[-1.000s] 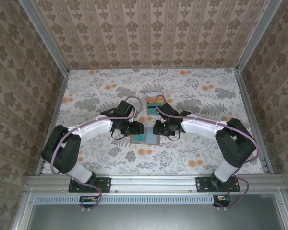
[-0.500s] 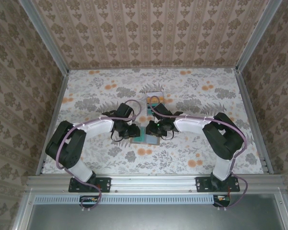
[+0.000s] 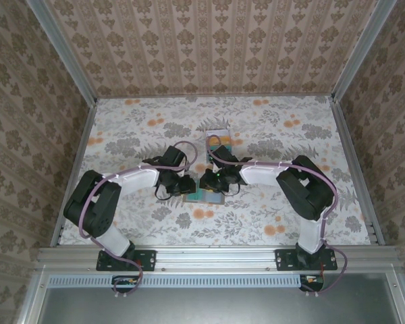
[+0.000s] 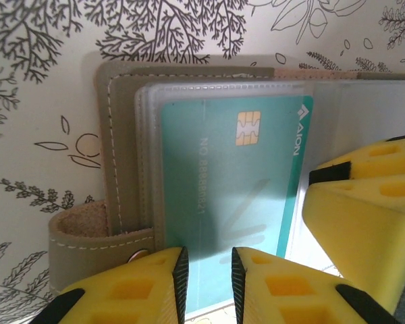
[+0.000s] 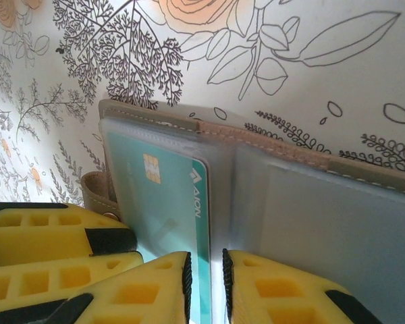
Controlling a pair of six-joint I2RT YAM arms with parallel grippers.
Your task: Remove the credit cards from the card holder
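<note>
Both grippers met over the open card holder [image 4: 125, 175] mid-table. The left gripper [image 4: 208, 283] straddled the teal card's [image 4: 236, 182] edge. The right gripper [image 5: 206, 283] was nearly pressed together on that card too.

Card holder [image 4: 125, 142]: matt olive-grey leather-like shell with pale stitching and a frosted, semi-transparent plastic sleeve. Credit card [image 4: 243, 182]: smooth teal plastic bearing a shiny metallic chip. Fingers [image 4: 131, 293]: matt yellow moulded plastic, black-edged. Bench [image 5: 270, 54]: matt floral-printed covering.

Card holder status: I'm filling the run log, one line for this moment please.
card holder: open flat | teal card: in slot | left gripper: at card's edge | right gripper: at teal card
</note>
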